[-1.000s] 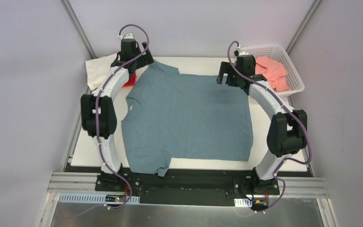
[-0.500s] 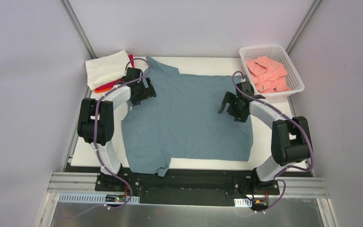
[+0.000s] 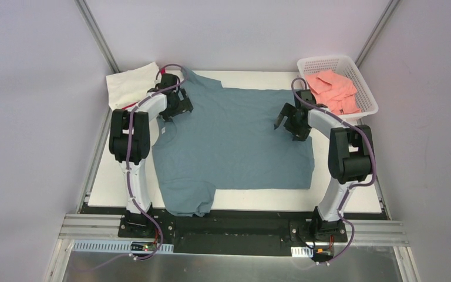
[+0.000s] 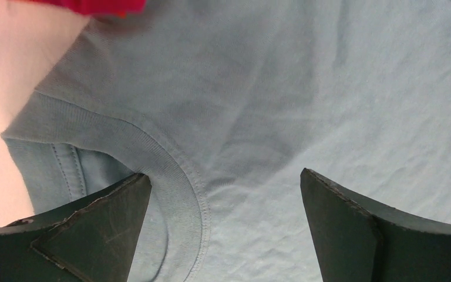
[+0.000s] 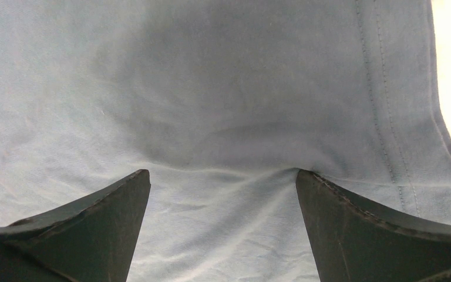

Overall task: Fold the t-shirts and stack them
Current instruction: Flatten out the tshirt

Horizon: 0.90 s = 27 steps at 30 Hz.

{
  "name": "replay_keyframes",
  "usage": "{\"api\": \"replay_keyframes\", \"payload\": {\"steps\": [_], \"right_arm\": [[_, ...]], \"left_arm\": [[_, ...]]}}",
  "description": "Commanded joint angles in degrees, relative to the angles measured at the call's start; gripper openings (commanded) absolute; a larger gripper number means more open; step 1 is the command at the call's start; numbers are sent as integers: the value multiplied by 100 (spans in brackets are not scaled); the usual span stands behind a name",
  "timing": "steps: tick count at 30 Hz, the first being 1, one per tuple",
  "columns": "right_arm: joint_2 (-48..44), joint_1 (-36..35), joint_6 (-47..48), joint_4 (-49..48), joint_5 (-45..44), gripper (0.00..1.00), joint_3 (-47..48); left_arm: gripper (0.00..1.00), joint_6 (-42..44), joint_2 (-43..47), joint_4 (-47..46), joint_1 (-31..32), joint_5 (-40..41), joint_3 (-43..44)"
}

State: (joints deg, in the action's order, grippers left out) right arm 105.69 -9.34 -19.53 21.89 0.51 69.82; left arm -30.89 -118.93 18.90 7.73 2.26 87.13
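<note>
On the table [image 3: 108, 185], the far-right basket [image 3: 327, 61] holds salmon-pink t-shirts [image 3: 332, 88]. The blue-grey t-shirt [image 3: 235, 147] lies spread mid-table. The left gripper [image 4: 223, 182] gapes wide at its collar, the right gripper [image 5: 223, 176] wide near its hem, apparently touching cloth.

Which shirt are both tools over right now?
The slate blue-grey t-shirt, spread flat mid-table; the salmon-pink ones sit in the basket, the cream-white one far left.

The plain slate blue-grey cotton t-shirt [image 3: 235, 141] lay unpatterned; the cream-white shirt [image 3: 128, 87] was plain too; salmon-pink shirts [image 3: 332, 88] filled a white plastic lattice basket [image 3: 366, 94].
</note>
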Motion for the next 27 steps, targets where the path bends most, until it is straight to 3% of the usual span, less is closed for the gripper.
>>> {"api": "replay_keyframes", "payload": {"steps": [1, 7, 11, 21, 27], "right_arm": [[492, 66, 132, 131, -286, 99, 380], [553, 124, 211, 256, -354, 100, 867], [31, 96, 238, 375, -105, 99, 792], [-2586, 168, -657, 985, -702, 100, -1179], [-3835, 683, -1266, 1199, -848, 99, -2534]], "left_arm": [[99, -124, -549, 356, -228, 212, 547], [99, -59, -999, 551, -285, -32, 1411], [99, -58, -661, 563, -274, -217, 1319], [99, 44, 1351, 563, 82, -4, -351], [99, -153, 2606, 558, 477, 247, -1648]]}}
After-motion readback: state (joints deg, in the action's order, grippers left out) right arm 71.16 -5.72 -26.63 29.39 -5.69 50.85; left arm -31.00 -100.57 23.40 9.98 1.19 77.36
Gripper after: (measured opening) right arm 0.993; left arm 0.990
